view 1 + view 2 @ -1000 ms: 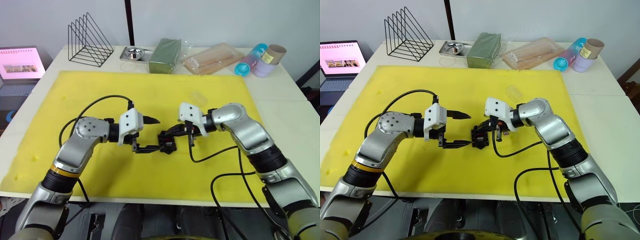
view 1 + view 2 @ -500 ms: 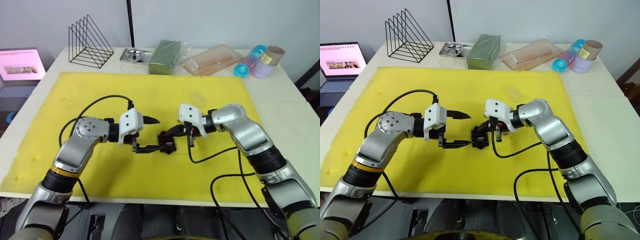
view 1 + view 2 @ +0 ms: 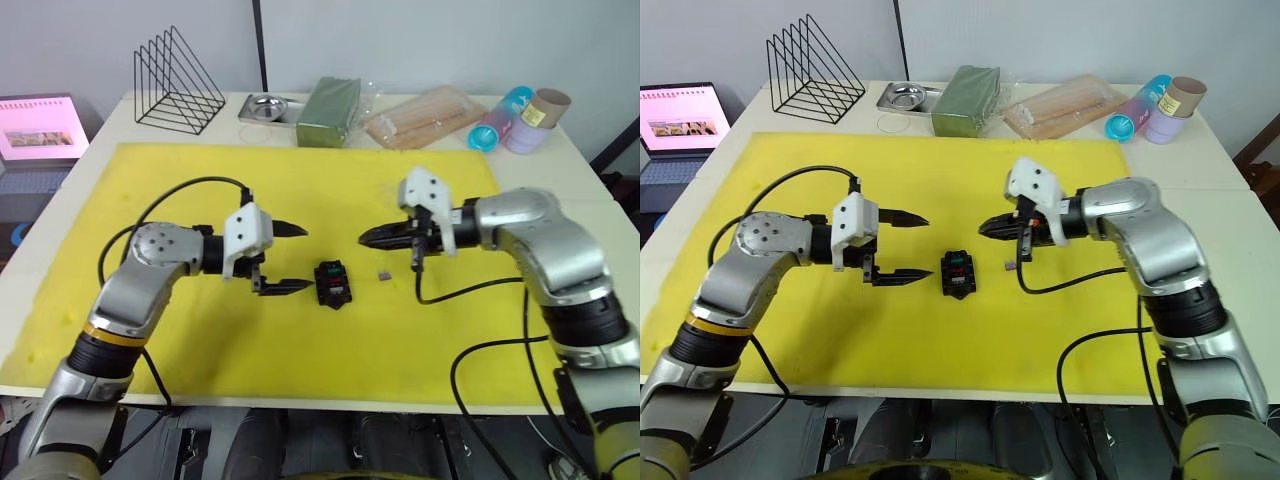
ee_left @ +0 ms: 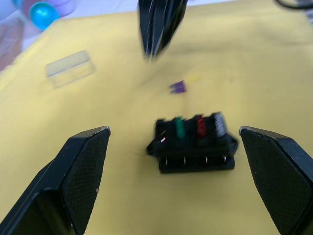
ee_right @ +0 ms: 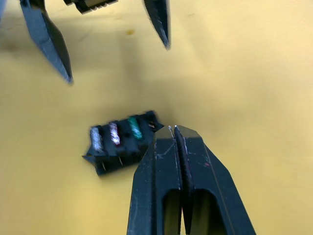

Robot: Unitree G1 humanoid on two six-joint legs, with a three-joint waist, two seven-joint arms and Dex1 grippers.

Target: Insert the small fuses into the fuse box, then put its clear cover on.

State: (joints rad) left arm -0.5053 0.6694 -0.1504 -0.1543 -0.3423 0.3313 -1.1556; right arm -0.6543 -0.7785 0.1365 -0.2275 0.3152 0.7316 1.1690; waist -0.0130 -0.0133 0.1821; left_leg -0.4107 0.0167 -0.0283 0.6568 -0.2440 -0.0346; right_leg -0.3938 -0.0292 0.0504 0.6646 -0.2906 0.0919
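Left eye view: the fuse box lies flat on the yellow mat, nearer the tabletop's front edge than its back edge and about midway between its side edges. The left claw sits just beside the box with its two fingers spread wide and nothing between them. The right claw hangs apart from the box toward the back right, fingers pressed together. A purple fuse lies loose on the mat just beside the box, toward the right edge.

Left wrist view: the box carries a green fuse, a red fuse and a grey fuse side by side in its slots. The clear cover rests on the mat well beyond the box, toward the tabletop's back right corner.

Right wrist view: the closed right claw's tips point toward the box; whether they pinch anything cannot be told.
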